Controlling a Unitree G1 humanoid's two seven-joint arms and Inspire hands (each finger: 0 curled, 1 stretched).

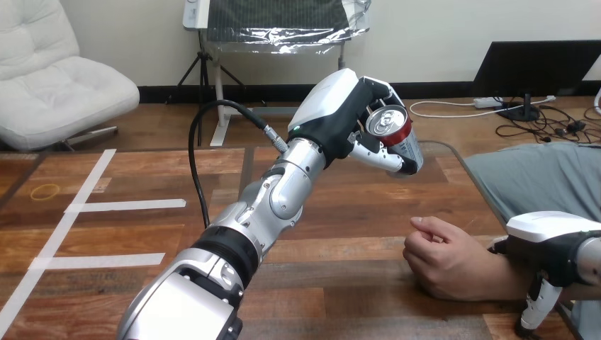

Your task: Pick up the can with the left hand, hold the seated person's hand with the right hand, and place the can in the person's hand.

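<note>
My left hand (340, 113) is raised above the middle of the table, shut on a silver and red can (397, 138). The can is tilted, its top facing me, and it hangs high above and a little left of the person's hand (439, 258). That hand rests on the table at the right, loosely curled, thumb side up. My right hand (549, 241) lies over the person's wrist at the lower right, with a finger (535, 308) curled down across the wrist's near side. Another fingertip shows past the wrist's far side.
White tape lines (120, 205) cross the wooden table (340, 234) at the left, with a yellow rubber band (45, 190) near the far left edge. The table's right edge passes under the person's forearm.
</note>
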